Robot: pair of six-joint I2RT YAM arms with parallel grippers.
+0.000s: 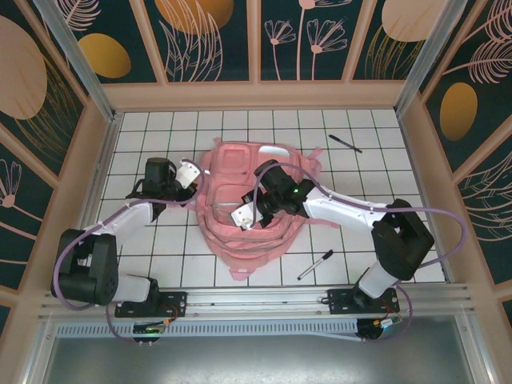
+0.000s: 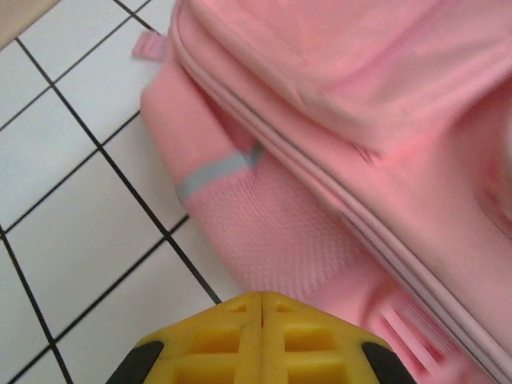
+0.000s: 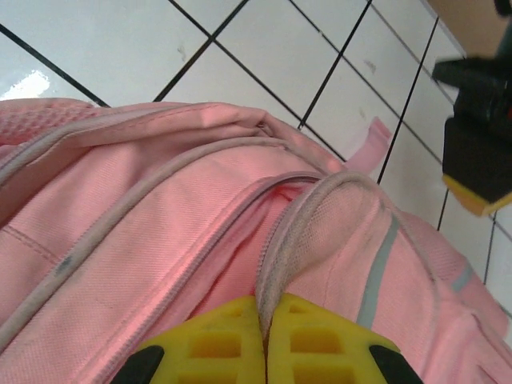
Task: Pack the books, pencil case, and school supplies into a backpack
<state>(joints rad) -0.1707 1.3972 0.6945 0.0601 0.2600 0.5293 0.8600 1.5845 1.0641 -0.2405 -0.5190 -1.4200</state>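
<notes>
The pink backpack (image 1: 252,200) lies flat in the middle of the bench (image 1: 160,248), its zipped seams and silvery strips facing up and its folds hiding the inside. The right gripper (image 3: 264,300) is clamped on a pale loop of piping at the bag's opening edge, which suggests the mouth is being pulled open or held rather than filled. The left gripper (image 2: 262,298) sits at the bag's left flank over the mesh side panel, its yellow fingers pressed together with nothing between them. Packing looks unfinished. A black pen (image 1: 344,143) lies well apart at the far right of the bench, and a second pen with a whitish barrel (image 1: 315,265) lies near the bag's lower right corner, both outside it. Whatever else belongs in the bag may be inside already, but that cannot be told here. The bench is white tile with dark grid lines and a metal rail (image 1: 264,300) along its near edge. Wood-framed walls (image 1: 208,40) enclose it, dark teal with pink plant outlines and orange ovals.
</notes>
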